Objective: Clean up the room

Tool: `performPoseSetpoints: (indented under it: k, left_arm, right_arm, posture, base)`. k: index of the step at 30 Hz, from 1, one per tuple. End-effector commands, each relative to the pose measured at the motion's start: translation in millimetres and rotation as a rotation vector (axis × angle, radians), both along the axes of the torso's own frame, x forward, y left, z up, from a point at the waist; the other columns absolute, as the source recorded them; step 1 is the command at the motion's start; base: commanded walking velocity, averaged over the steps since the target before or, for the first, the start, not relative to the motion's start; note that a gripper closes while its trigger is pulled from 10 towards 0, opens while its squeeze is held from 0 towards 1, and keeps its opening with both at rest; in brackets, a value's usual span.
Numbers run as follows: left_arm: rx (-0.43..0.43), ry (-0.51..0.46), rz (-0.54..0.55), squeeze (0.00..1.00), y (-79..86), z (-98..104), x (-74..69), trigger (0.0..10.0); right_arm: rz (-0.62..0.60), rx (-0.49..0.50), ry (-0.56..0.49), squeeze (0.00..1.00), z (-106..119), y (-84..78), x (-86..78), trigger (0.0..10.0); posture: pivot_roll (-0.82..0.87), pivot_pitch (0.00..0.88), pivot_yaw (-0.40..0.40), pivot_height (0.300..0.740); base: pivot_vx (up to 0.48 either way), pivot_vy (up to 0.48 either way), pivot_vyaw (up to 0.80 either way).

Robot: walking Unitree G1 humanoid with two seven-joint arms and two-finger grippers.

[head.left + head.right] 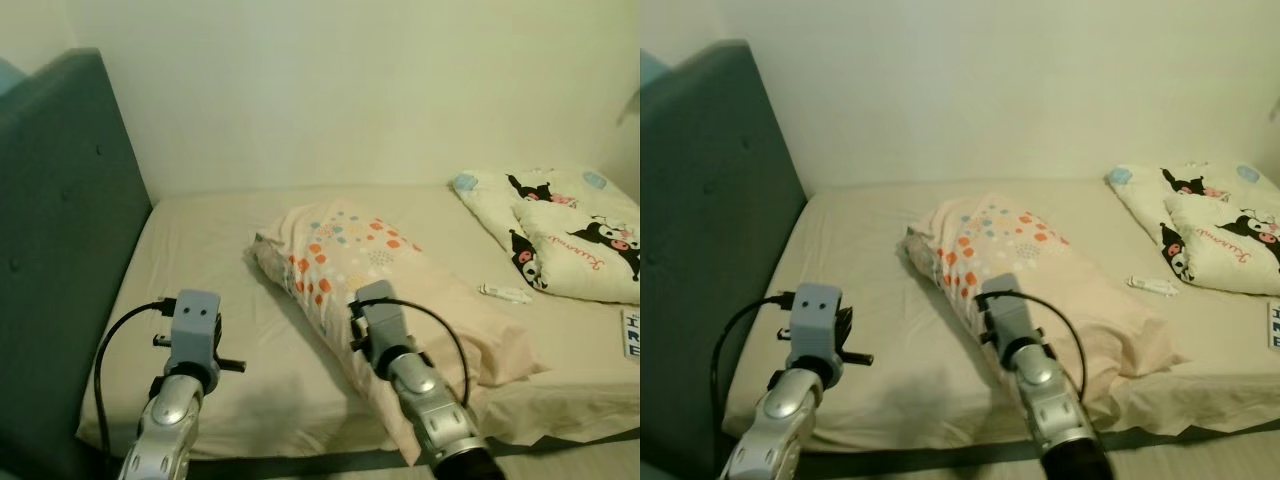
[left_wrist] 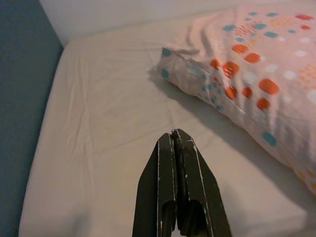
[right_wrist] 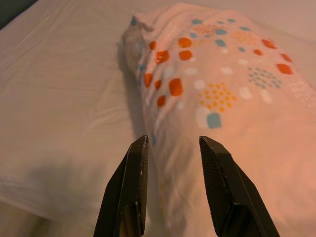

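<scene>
**Ana:** Right gripper first: where does it sit, and how are its two black fingers?

**Ben:** Spread apart, nothing between them, well above a pillow on the wide beige-sheeted bed. The teal padded headboard runs along the robot's left.

**Ana:** And the thing to tidy?

**Ben:** Most likely the long pale-pink pillow printed with orange and blue dots. It lies slantwise across the middle of the mattress, one end pointing toward the headboard and back wall, the other reaching the near edge on the robot's right. It sits below the right gripper, whose fingers point along its length with the near end back under the arm.

**Ana:** So the right arm is nearer?

**Ben:** Clearly. The left gripper has its fingers pressed together, empty, over bare sheet; the pillow lies off to its right, near but apart. I judge the grasp falls to the right gripper, moving down onto the pillow.

**Ana:** Anything smaller?

**Ben:** Two white cushions with black cartoon figures are stacked at the far right corner. A small white tube-like object lies on the sheet between them and the pillow; I can't tell what it is.
</scene>
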State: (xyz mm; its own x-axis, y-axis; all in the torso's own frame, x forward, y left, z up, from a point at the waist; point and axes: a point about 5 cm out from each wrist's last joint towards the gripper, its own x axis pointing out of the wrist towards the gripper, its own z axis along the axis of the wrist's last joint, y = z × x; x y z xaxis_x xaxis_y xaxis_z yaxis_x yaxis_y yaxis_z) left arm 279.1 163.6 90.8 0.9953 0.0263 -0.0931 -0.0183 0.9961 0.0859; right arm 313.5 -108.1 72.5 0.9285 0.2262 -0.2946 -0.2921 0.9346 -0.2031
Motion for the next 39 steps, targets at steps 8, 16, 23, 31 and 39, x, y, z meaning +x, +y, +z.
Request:
performPoseSetpoints:
  k: [8,16,23,31,39]
  left_arm:
    - [0.001,0.024,-0.018,0.00,-1.2,-5.8,-2.2,10.0]
    - [0.035,0.013,-0.030,0.00,-4.1,-5.6,-2.8,10.0]
    - [0.039,0.014,-0.028,0.00,-4.4,-5.7,-2.6,10.0]
    - [0.045,0.014,-0.028,0.00,-4.2,-6.0,-3.5,10.0]
    - [0.057,0.020,-0.034,0.00,-4.6,-6.7,-3.8,10.0]
  right_arm:
    - [-0.020,-0.005,-0.010,0.00,0.8,-8.3,1.9,10.0]
    - [-0.025,-0.001,-0.008,0.00,0.6,-9.0,1.7,10.0]
    - [-0.025,-0.002,-0.007,0.00,0.6,-9.3,2.0,10.0]
    - [-0.019,-0.011,-0.006,0.00,0.2,-8.4,1.2,10.0]
    - [-0.013,-0.027,-0.005,0.00,-1.6,-8.6,-2.0,10.0]
  posture:
    - [-0.02,0.051,-0.023,0.727]
    - [-0.02,0.049,-0.024,0.727]
    - [-0.02,0.048,-0.025,0.727]
    - [-0.03,0.050,-0.023,0.727]
    - [-0.03,0.054,-0.015,0.727]
  base:
    - [0.000,0.000,0.00]
    - [0.000,0.000,0.00]
    - [0.000,-0.244,0.00]
    - [0.000,-0.243,0.00]
    - [0.000,-0.259,0.00]
